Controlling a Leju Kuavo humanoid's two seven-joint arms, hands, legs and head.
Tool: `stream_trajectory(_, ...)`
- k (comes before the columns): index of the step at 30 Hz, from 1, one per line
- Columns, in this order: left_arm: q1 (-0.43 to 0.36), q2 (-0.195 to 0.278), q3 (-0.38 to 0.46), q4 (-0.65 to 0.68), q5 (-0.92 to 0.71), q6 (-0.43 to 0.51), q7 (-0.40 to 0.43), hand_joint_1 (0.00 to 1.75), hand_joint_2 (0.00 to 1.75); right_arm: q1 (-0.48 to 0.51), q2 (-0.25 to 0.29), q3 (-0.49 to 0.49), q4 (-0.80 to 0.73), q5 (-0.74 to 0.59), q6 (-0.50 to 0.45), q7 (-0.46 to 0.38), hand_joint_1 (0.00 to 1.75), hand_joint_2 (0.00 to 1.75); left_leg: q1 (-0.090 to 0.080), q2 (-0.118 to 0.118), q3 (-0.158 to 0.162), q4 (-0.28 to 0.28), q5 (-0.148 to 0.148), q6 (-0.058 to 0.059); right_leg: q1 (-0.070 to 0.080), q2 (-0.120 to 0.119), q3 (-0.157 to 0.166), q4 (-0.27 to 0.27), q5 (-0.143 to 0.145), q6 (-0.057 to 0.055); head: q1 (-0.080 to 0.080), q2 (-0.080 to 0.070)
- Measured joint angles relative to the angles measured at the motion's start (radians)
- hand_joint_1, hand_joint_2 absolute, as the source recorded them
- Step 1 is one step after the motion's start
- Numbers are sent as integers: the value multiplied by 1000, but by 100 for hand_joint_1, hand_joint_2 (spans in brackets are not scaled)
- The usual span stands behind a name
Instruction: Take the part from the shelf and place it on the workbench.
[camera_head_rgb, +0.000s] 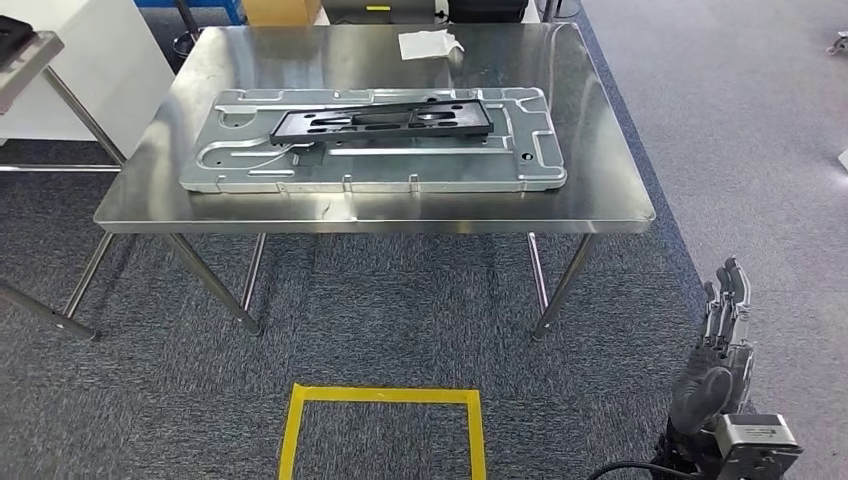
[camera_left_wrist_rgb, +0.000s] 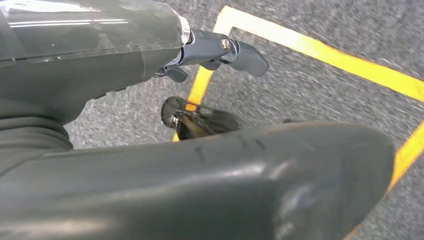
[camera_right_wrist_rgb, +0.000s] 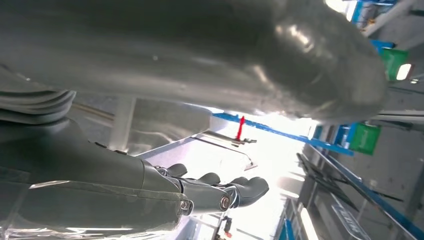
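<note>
A black flat part (camera_head_rgb: 385, 120) with cut-outs lies on a large silver metal panel (camera_head_rgb: 370, 165), which rests on the steel workbench (camera_head_rgb: 600, 150) ahead of me. My right hand (camera_head_rgb: 722, 350) is raised at the right, well short of the bench. Its fingers are stretched out and apart and it holds nothing. The right wrist view shows the same hand (camera_right_wrist_rgb: 150, 190) with nothing in it. In the left wrist view my left hand (camera_left_wrist_rgb: 100, 55) hangs over the carpet, with its fingers (camera_left_wrist_rgb: 235, 50) away from the thumb and nothing held.
A yellow tape square (camera_head_rgb: 385, 425) marks the grey carpet in front of the bench. A white paper (camera_head_rgb: 430, 43) lies at the bench's far edge. A white cabinet (camera_head_rgb: 90, 60) and another table's legs (camera_head_rgb: 60, 100) stand at the left. Blue racking (camera_right_wrist_rgb: 280, 131) appears in the right wrist view.
</note>
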Motion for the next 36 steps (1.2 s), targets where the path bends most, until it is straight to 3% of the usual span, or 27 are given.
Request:
stream_trajectory(2,-4,1,-4,0,0,2,-1,0,0,1,6,-10,-1,1,0,2,0,0,-4,8,95,-144,-10,9,1,-6,-15,9,13,12,0,0)
stream_trajectory(3,-5,1,-6,0,0,3,-1,0,0,1,8,-13,-1,1,0,3,0,0,-7,9,116,-184,-22,16,1,-11,-17,10,21,18,0,0)
stream_trajectory(5,-4,1,-10,0,0,3,-2,0,0,1,11,-20,-2,6,0,3,0,0,-10,3,113,-201,-17,35,0,-19,-19,8,34,31,0,0)
stream_trajectory(6,-3,1,-13,0,1,3,-3,0,0,1,13,-23,-2,13,-1,4,0,0,-9,1,104,-203,-7,44,-2,-16,-23,14,25,37,0,0)
stream_trajectory(7,-3,1,-15,0,1,3,-5,0,0,2,14,-27,-2,24,-2,5,0,0,-9,-2,94,-205,5,54,-3,-8,-31,34,-4,42,0,0)
stream_trajectory(8,-2,1,-17,0,1,3,-7,0,0,3,16,-32,-2,36,-4,6,0,0,-9,-4,81,-207,19,63,-4,1,-44,73,-50,46,0,0)
stream_trajectory(10,1,1,-21,0,1,0,-14,0,0,8,19,-44,-1,56,-8,8,0,0,-13,-13,48,-205,44,71,-4,14,-74,197,-154,49,0,0)
stream_trajectory(11,4,1,-24,0,1,-3,-17,0,0,11,20,-51,0,64,-11,8,0,0,-16,-19,30,-203,57,72,-4,16,-82,255,-179,48,0,0)
stream_trajectory(12,8,1,-27,0,1,-7,-21,0,0,15,22,-58,0,71,-12,8,0,0,-18,-26,13,-200,69,72,-3,17,-78,291,-179,46,0,0)
stream_trajectory(13,12,1,-31,0,1,-10,-26,0,0,19,24,-64,1,79,-13,8,0,0,-20,-35,-6,-196,81,72,-1,19,-58,294,-157,43,0,0)
stream_trajectory(14,16,1,-35,0,1,-13,-32,0,0,22,26,-70,1,89,-12,8,0,0,-21,-43,-24,-191,91,70,2,24,-22,261,-125,37,0,0)
stream_trajectory(15,18,1,-39,0,1,-14,-37,0,0,23,29,-75,1,100,-9,7,0,0,-22,-52,-40,-185,101,69,5,41,31,196,-103,28,0,0)
stream_trajectory(17,20,1,-45,0,1,-17,-48,0,0,25,37,-84,1,128,-4,7,0,0,-24,-70,-62,-177,119,62,9,85,137,42,-107,12,0,0)
stream_trajectory(18,21,1,-48,0,1,-19,-53,0,0,26,42,-90,2,141,-1,7,0,0,-24,-79,-68,-176,129,57,12,99,169,-11,-120,7,0,0)
stream_trajectory(19,23,2,-51,0,2,-21,-56,0,0,27,47,-95,3,152,1,8,0,0,-24,-89,-72,-178,138,52,13,99,180,-36,-128,5,0,0)
stream_trajectory(21,31,8,-60,2,2,-23,-60,0,0,27,59,-103,7,173,4,10,0,0,-23,-99,-84,-180,149,40,11,76,173,-46,-115,-3,0,0)
stream_trajectory(22,35,11,-64,3,2,-23,-61,0,0,27,64,-105,9,185,3,13,0,0,-22,-87,-92,-167,133,35,8,64,166,-48,-106,-10,0,0)
stream_trajectory(24,39,14,-69,4,2,-24,-61,0,0,30,75,-111,15,213,-1,20,0,0,-16,-47,-120,-88,48,24,4,36,149,-51,-87,-19,-1,0)
stream_trajectory(26,39,15,-75,4,2,-25,-60,0,0,34,84,-122,30,242,-5,31,0,0,-6,-25,-153,43,-35,6,4,8,130,-49,-74,-18,-2,0)
stream_trajectory(27,40,16,-78,4,2,-25,-60,0,0,34,87,-127,43,256,-7,36,0,0,0,-20,-161,95,-42,-3,3,-8,121,-48,-67,-15,-2,0)
stream_trajectory(28,42,17,-81,4,2,-24,-60,0,0,33,89,-132,59,268,-9,39,0,0,5,-17,-154,119,-26,-10,2,-23,111,-44,-62,-11,-2,0)
stream_trajectory(29,43,17,-84,4,2,-24,-60,0,0,32,92,-135,74,278,-12,41,0,0,10,-12,-128,105,1,-15,0,-37,102,-40,-59,-7,-2,0)
stream_trajectory(30,45,17,-87,4,2,-24,-60,0,0,31,93,-139,87,283,-14,42,0,0,14,1,-81,52,27,-19,-2,-50,94,-32,-57,-2,-2,0)
stream_trajectory(32,45,17,-91,4,2,-24,-60,0,0,29,96,-146,103,288,-17,43,0,0,14,41,25,-93,31,-20,-1,-73,82,-16,-59,10,-1,0)
stream_trajectory(33,44,17,-92,4,2,-24,-61,0,0,26,97,-149,109,290,-15,46,0,0,11,57,55,-145,19,-13,0,-84,79,-8,-59,17,-1,0)
stream_trajectory(34,44,17,-93,4,2,-24,-62,0,0,22,97,-152,116,294,-14,50,0,0,8,62,66,-170,7,-5,2,-94,76,-4,-58,24,-1,0)
stream_trajectory(36,49,15,-93,4,2,-23,-65,0,0,9,98,-156,150,315,-7,59,0,0,6,46,56,-179,6,19,2,-108,76,-2,-56,37,0,0)
